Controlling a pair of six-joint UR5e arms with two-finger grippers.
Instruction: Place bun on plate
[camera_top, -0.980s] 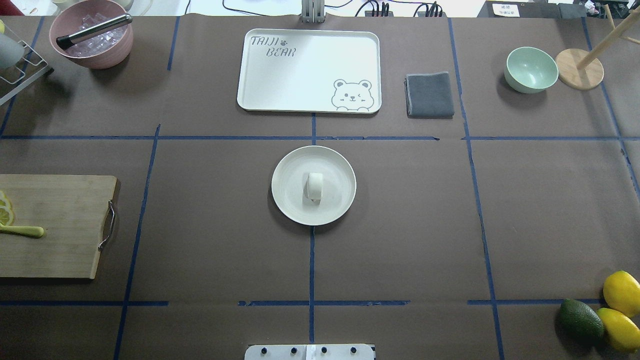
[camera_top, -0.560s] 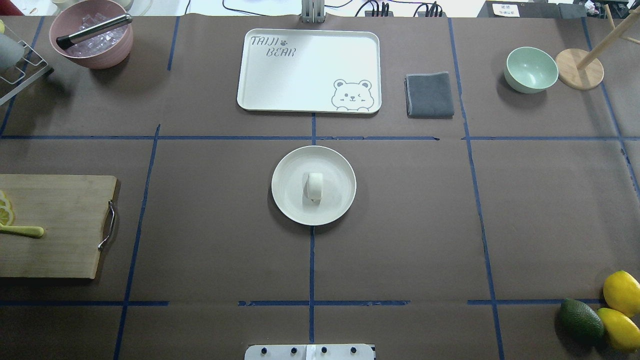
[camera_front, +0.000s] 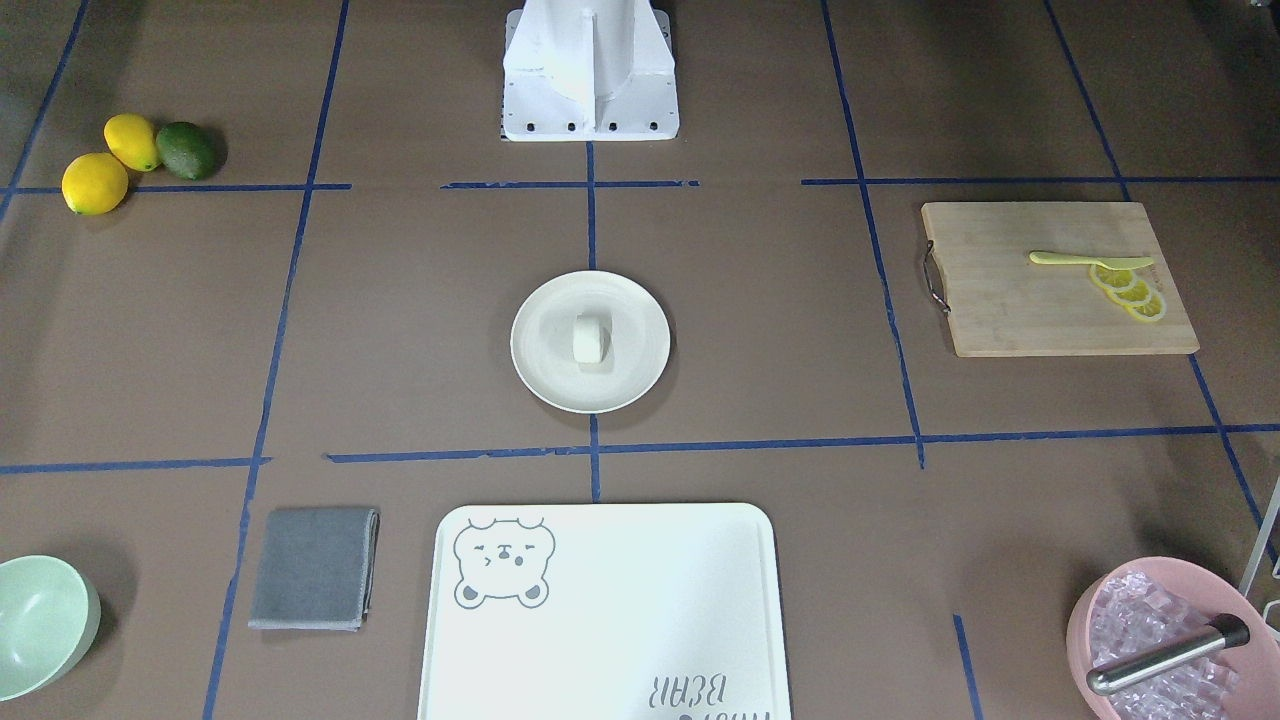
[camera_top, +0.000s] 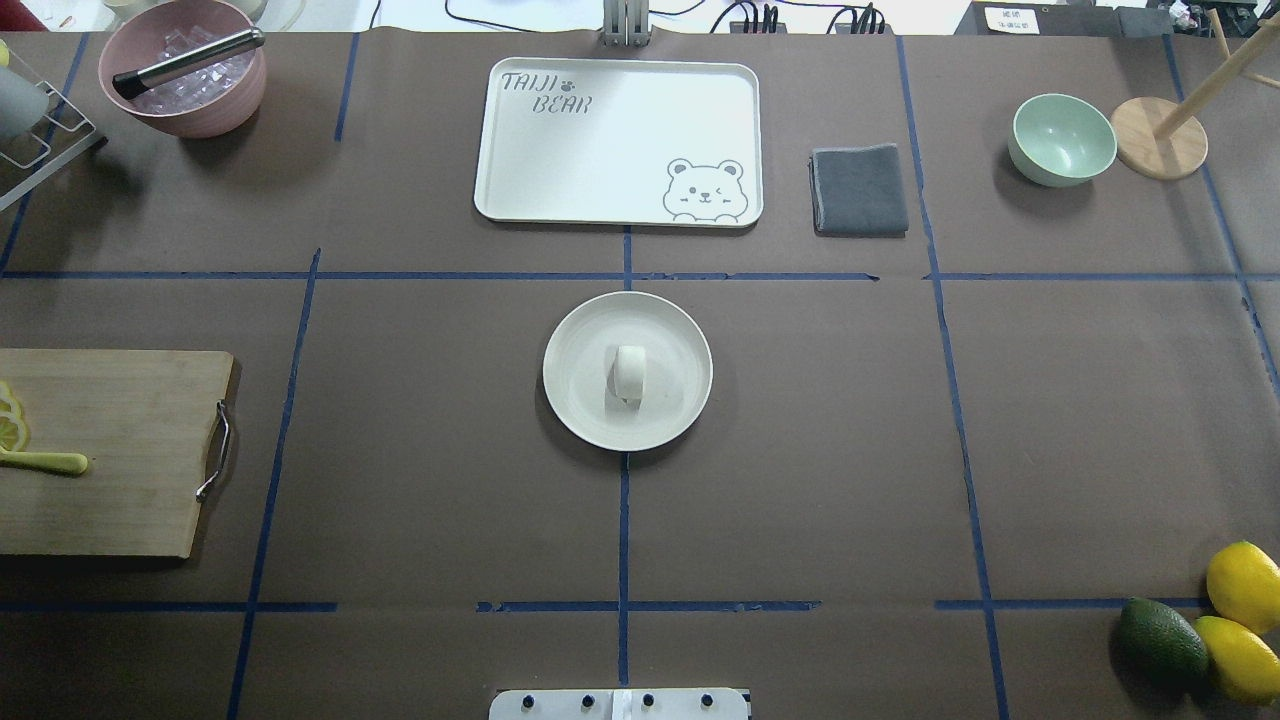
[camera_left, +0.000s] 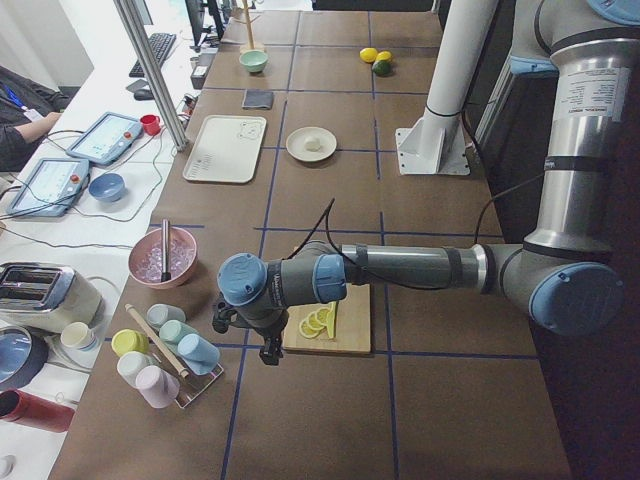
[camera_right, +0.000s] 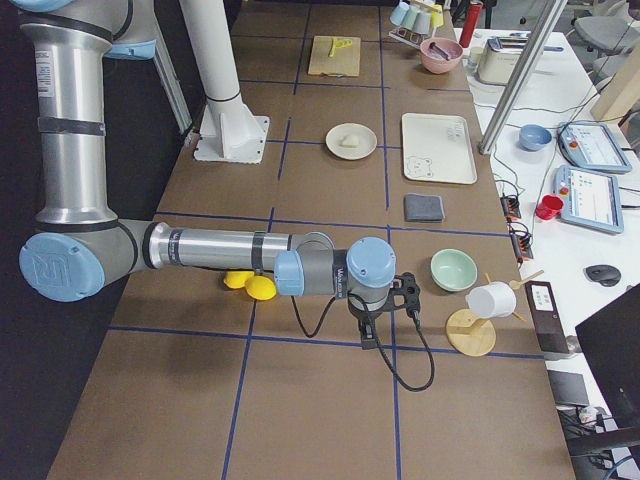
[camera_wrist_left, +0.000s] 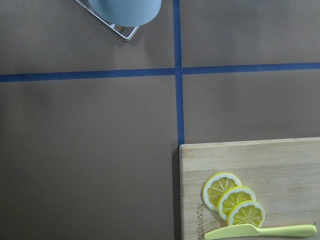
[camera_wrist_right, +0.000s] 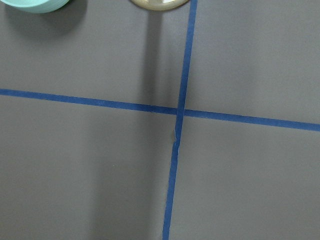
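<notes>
The small white bun (camera_top: 630, 372) lies in the middle of the round cream plate (camera_top: 572, 402) at the table's centre, also seen in the front-facing view as bun (camera_front: 590, 340) on plate (camera_front: 545, 372). Neither arm shows in the overhead view. The left gripper (camera_left: 266, 348) hangs over the table's left end beside the cutting board, far from the plate; it is open. The right gripper (camera_right: 372, 335) hovers over the right end near the mint bowl; it is likewise open. Nothing touches the bun.
A bear-printed white tray (camera_top: 618, 140) and a grey cloth (camera_top: 859, 189) lie behind the plate. Mint bowl (camera_top: 1061, 139) and wooden stand (camera_top: 1158, 137) sit far right. Pink ice bowl (camera_top: 183, 68) far left, cutting board (camera_top: 110, 450) with lemon slices, lemons and avocado (camera_top: 1162, 640) near right.
</notes>
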